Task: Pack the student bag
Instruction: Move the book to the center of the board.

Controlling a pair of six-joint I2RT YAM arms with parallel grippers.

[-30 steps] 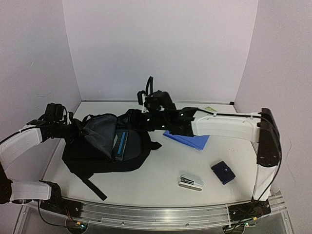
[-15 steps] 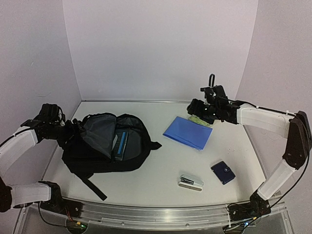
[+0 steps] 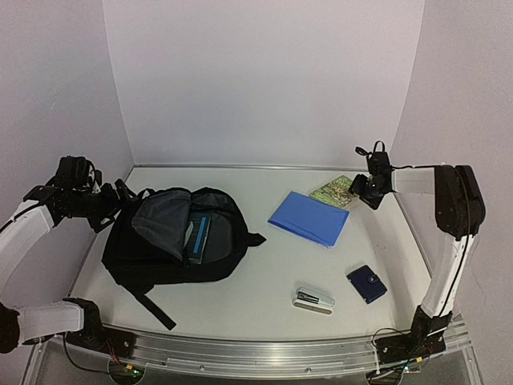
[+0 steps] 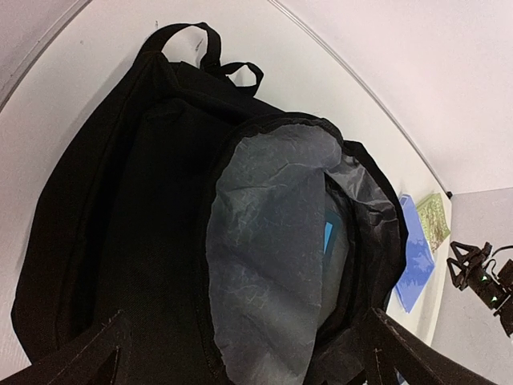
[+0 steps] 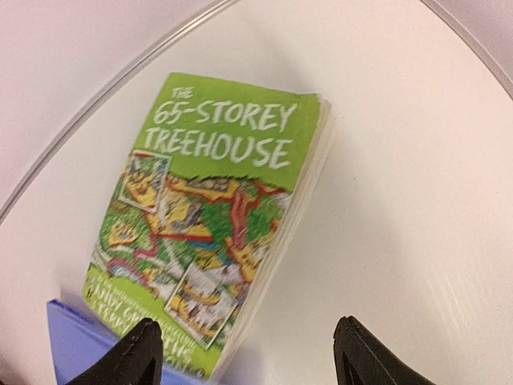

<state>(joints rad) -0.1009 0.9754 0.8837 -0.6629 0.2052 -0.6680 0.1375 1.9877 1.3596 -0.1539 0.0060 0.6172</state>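
The student bag (image 3: 160, 253) lies at the left of the table, a black backpack with its mouth open and grey lining (image 3: 160, 218) showing. A teal-edged book (image 3: 199, 236) sits inside it. My left gripper (image 3: 122, 196) is open just left of the bag's top edge. In the left wrist view its fingers (image 4: 84, 359) straddle the bag (image 4: 112, 200) and lining (image 4: 272, 265) and grip nothing. My right gripper (image 3: 362, 192) hovers open at the far right over a green paperback (image 3: 337, 190). In the right wrist view that green paperback (image 5: 216, 208) lies ahead of the right gripper (image 5: 248, 357).
A blue notebook (image 3: 309, 218) lies mid-table with the green paperback's corner resting on it. A stapler (image 3: 314, 301) and a dark blue case (image 3: 367, 283) lie near the front right. Walls close in on three sides, and a loose bag strap (image 3: 152, 306) trails toward the front edge.
The right arm has swung away from the bag to the far right, over the green paperback. The left gripper has let go of the bag's edge, opened, and drawn back slightly left.
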